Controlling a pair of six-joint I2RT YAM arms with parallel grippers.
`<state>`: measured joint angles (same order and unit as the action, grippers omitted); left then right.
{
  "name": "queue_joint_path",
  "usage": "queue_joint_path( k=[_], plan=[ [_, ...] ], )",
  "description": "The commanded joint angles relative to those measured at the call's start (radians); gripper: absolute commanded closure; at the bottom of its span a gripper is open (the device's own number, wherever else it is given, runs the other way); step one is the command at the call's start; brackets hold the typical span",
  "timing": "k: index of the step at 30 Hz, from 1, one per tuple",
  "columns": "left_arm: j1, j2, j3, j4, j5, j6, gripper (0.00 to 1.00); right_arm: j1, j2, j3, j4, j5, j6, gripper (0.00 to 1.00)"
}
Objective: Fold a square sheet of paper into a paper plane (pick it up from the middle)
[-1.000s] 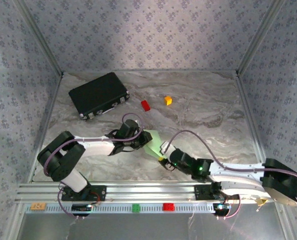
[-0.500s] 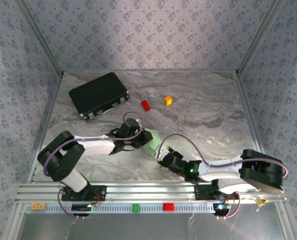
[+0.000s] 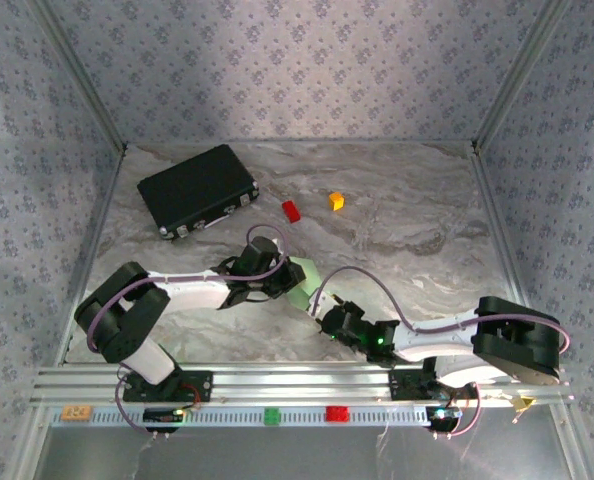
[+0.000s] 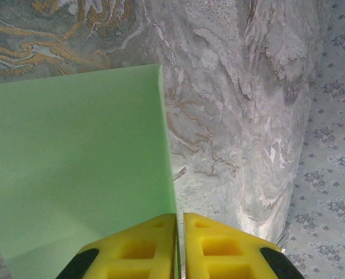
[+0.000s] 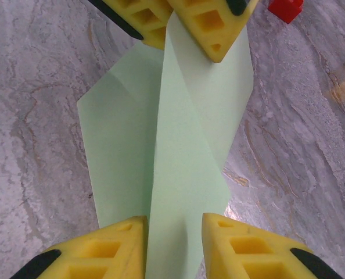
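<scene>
**Paper and grippers, mid-fold.** The thin light green paper sheet (image 5: 184, 151), creased into overlapping flaps, lies over the grey marble-patterned table (image 3: 417, 250). It sits about midway between the table's left and right edges and closer to the near edge than the far one. In the right wrist view, a long central strip of the sheet runs from one gripper to the other, with a flap spreading on either side.

Your left gripper (image 4: 179, 218) is pinched on the sheet's far end, its yellow fingers pressed together with the paper's edge between them. Your right gripper (image 5: 175, 224) straddles the near end of the strip. Its yellow fingers stand apart, one on each side, and you cannot tell whether they touch the paper.

Beyond the sheet, towards the far edge, lie a small red block (image 3: 291, 210) and a small orange block (image 3: 336, 200). A black rectangular case (image 3: 197, 190) rests near the far left corner.
</scene>
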<state>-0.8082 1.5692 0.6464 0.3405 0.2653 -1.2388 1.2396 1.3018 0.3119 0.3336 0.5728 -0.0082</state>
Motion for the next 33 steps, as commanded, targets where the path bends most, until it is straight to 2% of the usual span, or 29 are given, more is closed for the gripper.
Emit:
queue_joint_path(
  k=[1,13,17,24,33],
  plan=[
    [-0.002,0.003,0.032,-0.006,0.012,0.022,0.91,0.004,0.003,-0.006,0.006,0.013,0.027,0.67],
    [-0.002,-0.002,0.03,-0.006,0.014,0.023,0.96,-0.002,0.036,-0.005,0.042,0.034,0.008,0.64],
    [-0.003,-0.001,0.029,-0.007,0.015,0.024,0.96,-0.004,0.04,-0.004,0.044,0.036,0.008,0.66],
    [-0.002,-0.001,0.032,-0.009,0.017,0.024,0.96,-0.01,0.033,-0.005,0.039,0.03,0.023,0.78],
    [-0.003,0.0,0.032,-0.01,0.017,0.024,0.96,-0.023,0.036,-0.005,0.031,0.014,0.036,0.78]
  ],
)
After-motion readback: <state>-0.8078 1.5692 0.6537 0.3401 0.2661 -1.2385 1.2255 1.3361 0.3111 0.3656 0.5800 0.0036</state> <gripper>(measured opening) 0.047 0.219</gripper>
